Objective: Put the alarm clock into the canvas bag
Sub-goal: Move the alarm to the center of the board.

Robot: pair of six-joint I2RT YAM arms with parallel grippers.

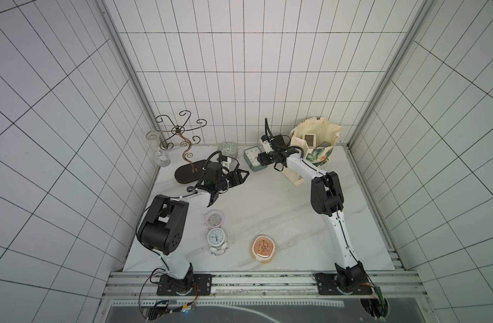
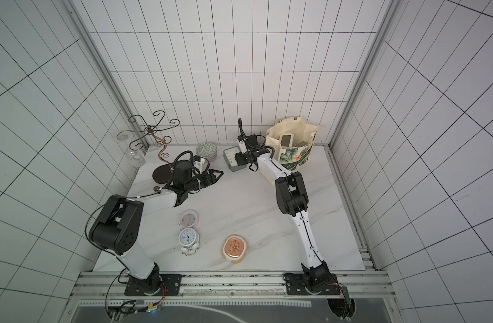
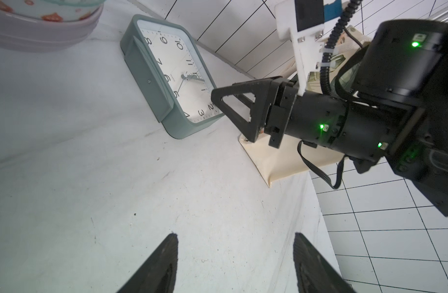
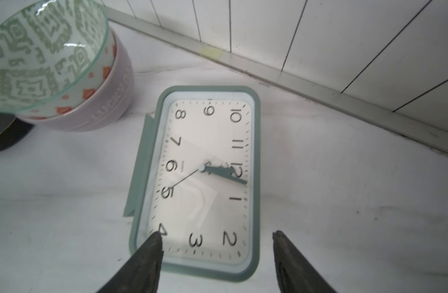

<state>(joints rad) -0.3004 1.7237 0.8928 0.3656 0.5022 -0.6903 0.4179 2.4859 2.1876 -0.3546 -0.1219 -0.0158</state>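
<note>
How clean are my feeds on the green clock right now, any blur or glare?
Right wrist view: the green clock is slightly blurred, with a pale reflection across its glass, and the top bowl glints at its rim. Left wrist view: its numerals read sharp. Both top views: the wide-angle lens bends the wall tiles.

Grey-green square alarm clock [image 1: 251, 156] face-up on white marble worktop [image 1: 267, 207]; right end effector [image 1: 259, 160] over its edge; cream leaf-print canvas bag [image 1: 299, 133] near.
</note>
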